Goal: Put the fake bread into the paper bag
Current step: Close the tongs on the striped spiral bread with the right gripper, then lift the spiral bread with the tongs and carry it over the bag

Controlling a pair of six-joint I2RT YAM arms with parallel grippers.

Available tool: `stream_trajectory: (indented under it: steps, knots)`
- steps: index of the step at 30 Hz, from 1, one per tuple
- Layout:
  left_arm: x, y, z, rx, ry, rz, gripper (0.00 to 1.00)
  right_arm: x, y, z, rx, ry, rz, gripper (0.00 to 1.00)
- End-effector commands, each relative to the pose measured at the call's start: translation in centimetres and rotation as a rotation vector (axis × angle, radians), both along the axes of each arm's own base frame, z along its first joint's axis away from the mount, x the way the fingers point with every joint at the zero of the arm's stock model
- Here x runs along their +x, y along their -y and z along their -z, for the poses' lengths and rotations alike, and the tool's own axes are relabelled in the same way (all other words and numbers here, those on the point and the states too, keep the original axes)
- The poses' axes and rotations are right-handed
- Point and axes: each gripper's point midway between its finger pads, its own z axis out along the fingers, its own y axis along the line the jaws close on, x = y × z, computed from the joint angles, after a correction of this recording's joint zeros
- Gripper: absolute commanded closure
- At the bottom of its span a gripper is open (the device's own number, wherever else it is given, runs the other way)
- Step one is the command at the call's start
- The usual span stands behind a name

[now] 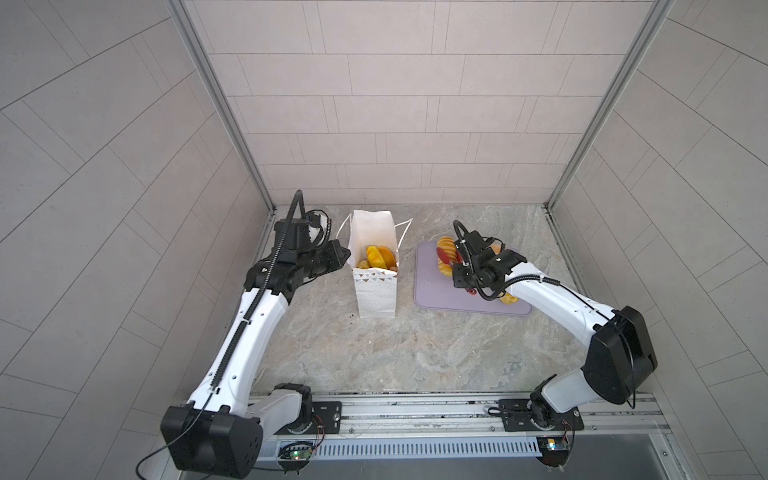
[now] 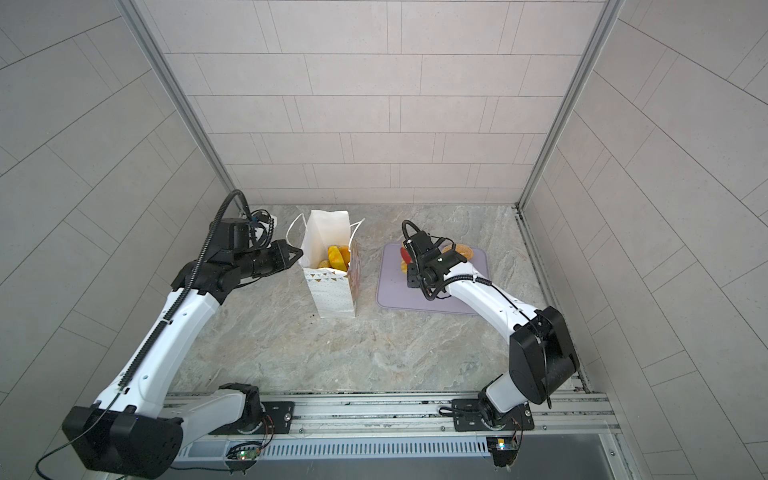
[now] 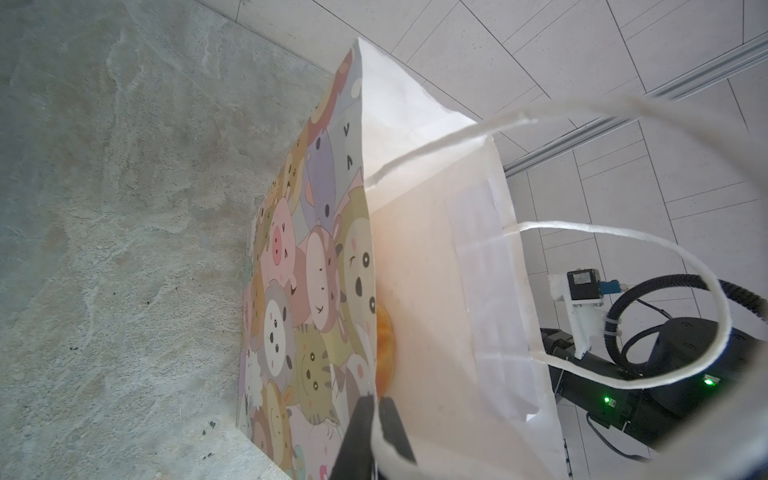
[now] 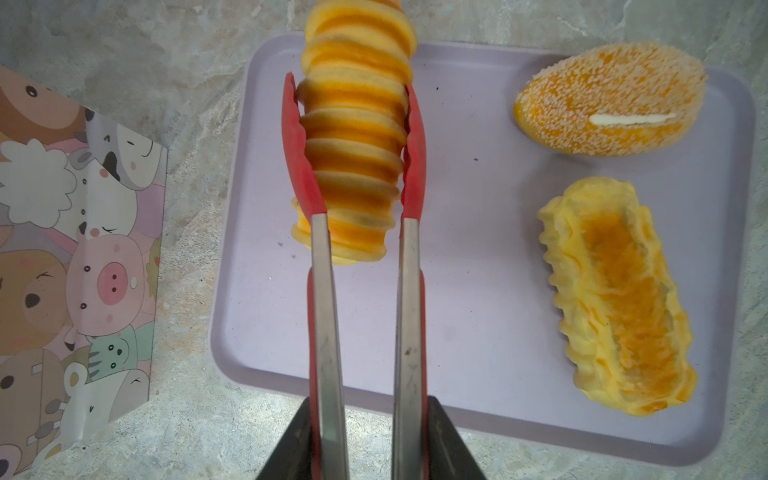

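The white paper bag (image 1: 376, 291) (image 2: 334, 295) stands upright at centre-left, with several yellow-orange breads (image 1: 380, 257) (image 2: 337, 257) inside. My left gripper (image 1: 347, 254) (image 3: 377, 405) is shut on the bag's rim (image 3: 436, 270). My right gripper (image 1: 459, 272) (image 4: 370, 405) is shut on the red-tipped tongs (image 4: 409, 174). The tongs' tips squeeze a ridged golden loaf (image 4: 357, 137) (image 1: 445, 243) over the lilac tray's far corner. I cannot tell whether the loaf touches the tray. A seeded bun (image 4: 606, 99) and a frilled yellow loaf (image 4: 623, 299) lie on the tray.
The flat lilac tray (image 1: 436, 297) (image 2: 395, 291) lies right of the bag on the marble tabletop (image 1: 415, 353). A strip of bare marble separates bag and tray. Tiled walls close in the back and sides. A metal rail (image 1: 415, 411) runs along the front.
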Motion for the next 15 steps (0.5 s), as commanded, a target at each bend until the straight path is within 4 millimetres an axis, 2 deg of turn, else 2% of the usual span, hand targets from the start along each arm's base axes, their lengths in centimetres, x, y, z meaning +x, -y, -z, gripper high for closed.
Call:
stream_trajectory:
  steps: [1, 15]
  knots:
    - [-0.5, 0.0, -0.1, -0.001, 0.003, 0.005, 0.92, 0.1, 0.8, -2.9, 0.001, 0.083, 0.007, 0.63]
    - [-0.5, 0.0, -0.3, -0.005, 0.007, 0.001, 0.92, -0.9, 2.7, -9.6, -0.011, 0.249, -0.017, 0.62]
